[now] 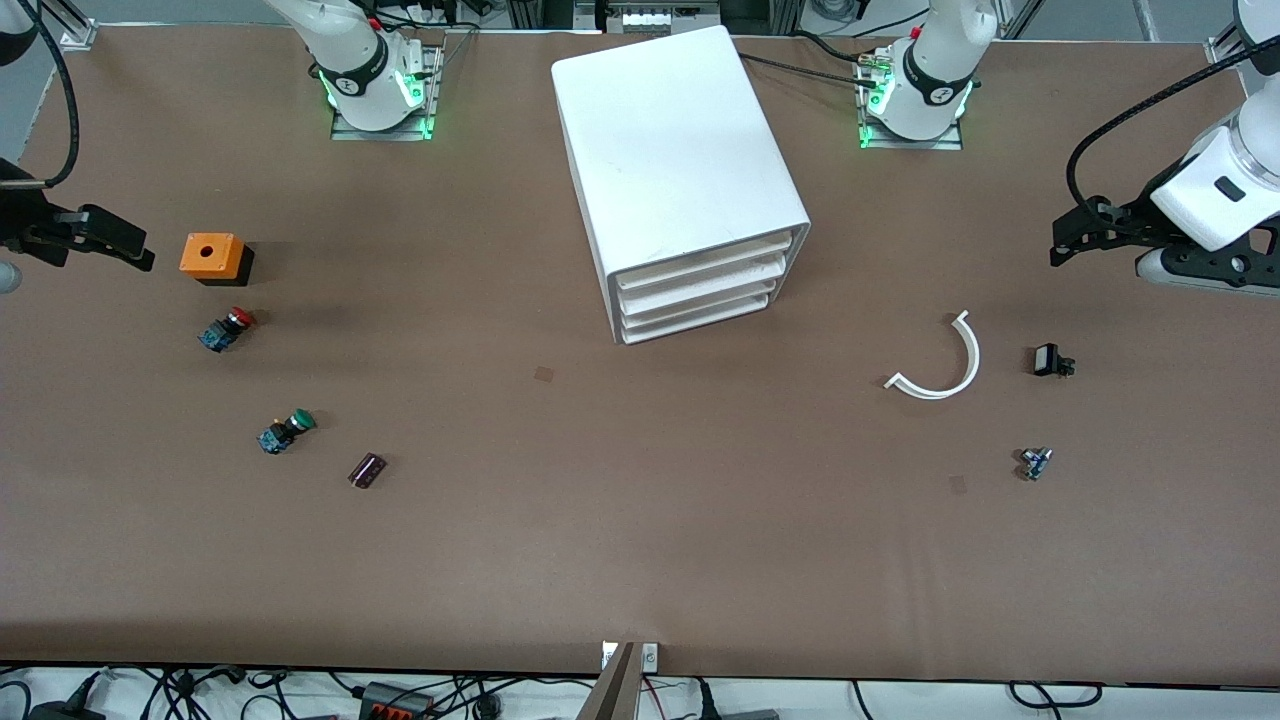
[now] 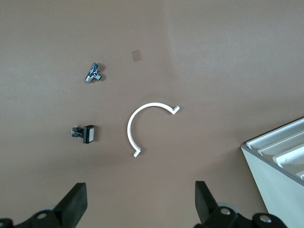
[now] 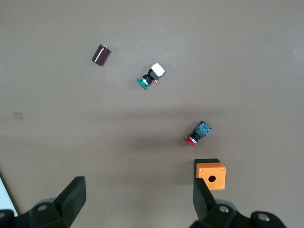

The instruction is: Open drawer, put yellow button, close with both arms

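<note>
The white cabinet (image 1: 680, 150) stands at the middle of the table between the two arm bases. Its uppermost drawer (image 1: 705, 263) is shut, like the two below it. The yellow button shows in the front and right wrist views. My left gripper (image 1: 1075, 240) is open and empty above the table at the left arm's end; in the left wrist view (image 2: 140, 190) it hangs over bare table beside the cabinet's corner (image 2: 278, 166). My right gripper (image 1: 125, 245) is open and empty at the right arm's end; in the right wrist view (image 3: 137, 185) it hangs beside the yellow button.
The yellow button, a red-capped button (image 1: 226, 329), a green-capped button (image 1: 286, 430) and a dark cylinder (image 1: 366, 469) lie toward the right arm's end. A white curved strip (image 1: 950, 365), a black part (image 1: 1050, 360) and a small metal part (image 1: 1035, 462) lie toward the left arm's end.
</note>
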Controlling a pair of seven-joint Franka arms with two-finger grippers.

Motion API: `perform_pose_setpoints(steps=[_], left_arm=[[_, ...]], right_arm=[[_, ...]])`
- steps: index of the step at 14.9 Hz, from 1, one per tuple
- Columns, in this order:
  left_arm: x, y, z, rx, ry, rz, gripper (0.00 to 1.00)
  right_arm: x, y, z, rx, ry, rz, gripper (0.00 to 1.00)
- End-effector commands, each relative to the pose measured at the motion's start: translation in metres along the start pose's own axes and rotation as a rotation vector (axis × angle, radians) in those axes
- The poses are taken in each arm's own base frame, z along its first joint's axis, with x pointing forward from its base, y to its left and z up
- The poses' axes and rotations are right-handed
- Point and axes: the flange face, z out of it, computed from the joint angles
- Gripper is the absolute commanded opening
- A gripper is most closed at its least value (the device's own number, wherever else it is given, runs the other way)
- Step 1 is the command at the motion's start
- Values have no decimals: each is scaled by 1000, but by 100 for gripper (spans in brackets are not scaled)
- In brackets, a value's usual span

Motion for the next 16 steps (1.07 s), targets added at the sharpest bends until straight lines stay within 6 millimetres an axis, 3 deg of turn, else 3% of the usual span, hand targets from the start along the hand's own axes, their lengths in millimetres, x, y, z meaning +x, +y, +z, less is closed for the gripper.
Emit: perform_pose_setpoints(steps=[1, 16], left_arm=[[4, -2, -5, -12, -5, 14, 100], [4, 5, -7, -12, -5, 27, 100]], right_arm=[[-8, 4, -1, -12, 9, -14, 100], [-8, 2, -1, -14, 10, -33, 100]])
